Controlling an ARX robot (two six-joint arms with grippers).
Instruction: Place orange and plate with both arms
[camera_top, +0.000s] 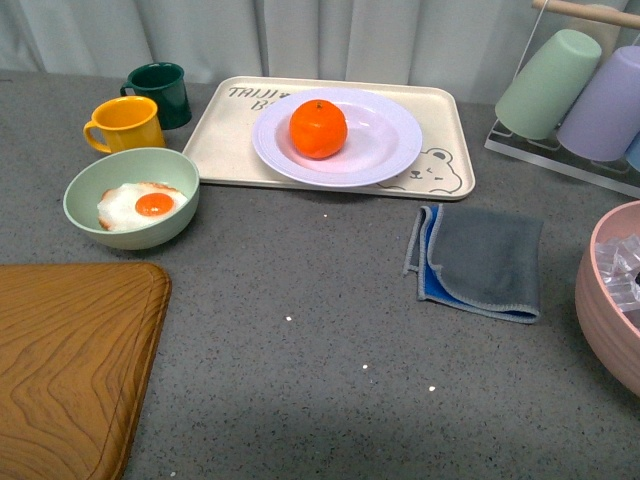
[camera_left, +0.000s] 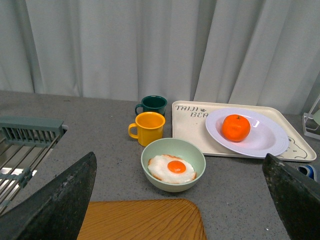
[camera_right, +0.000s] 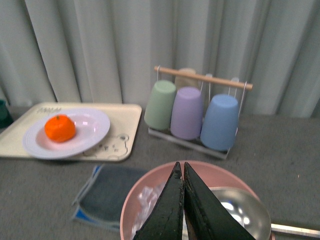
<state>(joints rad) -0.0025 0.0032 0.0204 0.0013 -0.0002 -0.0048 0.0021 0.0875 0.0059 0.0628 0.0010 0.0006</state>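
The orange (camera_top: 318, 128) lies on the round white plate (camera_top: 385, 150), which rests on a cream bear-print tray (camera_top: 220, 140) at the back of the table. Both show in the left wrist view, orange (camera_left: 236, 127) on plate (camera_left: 267, 140), and in the right wrist view, orange (camera_right: 60, 128) on plate (camera_right: 92, 127). Neither arm shows in the front view. My left gripper (camera_left: 180, 200) is open and empty, hanging over the near left of the table, well short of the tray. My right gripper (camera_right: 181, 172) is shut and empty above a pink bowl (camera_right: 150, 192).
A pale green bowl (camera_top: 85, 195) with a fried egg, a yellow mug (camera_top: 125, 124) and a dark green mug (camera_top: 162, 92) stand left of the tray. A wooden board (camera_top: 70, 360) lies front left. A grey cloth (camera_top: 480, 260) lies right of centre. A cup rack (camera_top: 590, 100) stands back right.
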